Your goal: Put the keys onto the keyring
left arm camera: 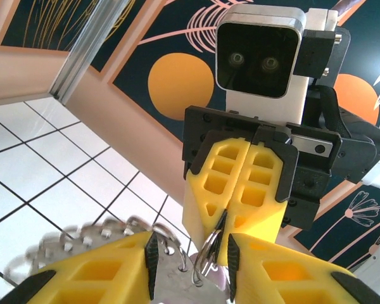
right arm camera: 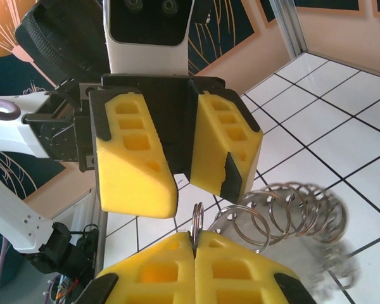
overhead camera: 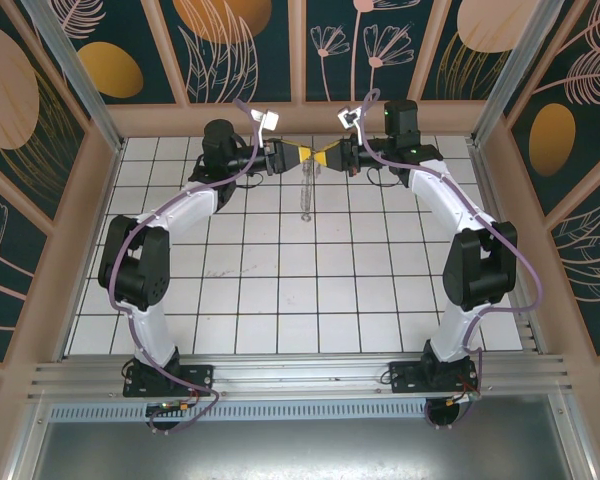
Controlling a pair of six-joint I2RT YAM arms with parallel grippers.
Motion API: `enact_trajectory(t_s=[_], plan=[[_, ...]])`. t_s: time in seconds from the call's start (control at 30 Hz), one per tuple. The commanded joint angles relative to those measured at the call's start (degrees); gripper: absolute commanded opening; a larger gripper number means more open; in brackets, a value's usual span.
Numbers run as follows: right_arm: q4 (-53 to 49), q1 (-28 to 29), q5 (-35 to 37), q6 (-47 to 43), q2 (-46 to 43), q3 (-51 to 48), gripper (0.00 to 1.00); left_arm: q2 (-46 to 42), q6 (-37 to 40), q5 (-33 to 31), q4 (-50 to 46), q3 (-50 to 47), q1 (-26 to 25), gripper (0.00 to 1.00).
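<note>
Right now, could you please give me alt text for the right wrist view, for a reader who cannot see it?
The right gripper, yellow fingers shut, pinches a thin metal ring. Facing it, the left gripper has its fingers a little apart just above that ring. A blurred keyring of linked metal rings trails beside them over the white tiled floor.

Bright, even light, faint shadows on the desk (right arm camera: 342,95), keyring (right arm camera: 285,209) beyond the right hand (right arm camera: 195,237) motion-blurred.

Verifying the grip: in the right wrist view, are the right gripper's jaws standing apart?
No, the jaws of the right gripper are pressed together, pinching a small metal ring.
</note>
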Motion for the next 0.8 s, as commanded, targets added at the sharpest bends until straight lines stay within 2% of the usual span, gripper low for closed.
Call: enact_trajectory(t_s=[0.0, 0.57, 0.77], plan=[[3.2, -0.5, -2.4, 0.5, -0.8, 0.4, 0.0, 0.8, -1.0, 1.5, 3.6, 0.0, -0.5, 0.36], [3.7, -0.5, -2.8, 0.9, -0.5, 0.2, 0.0, 1.9, -2.2, 1.5, 5.0, 1.3, -1.7, 0.27], [3.5, -0.5, -2.9, 0.7, -0.5, 0.0, 0.0, 2.1, -3.0, 1.4, 6.4, 1.4, -2.2, 0.17]])
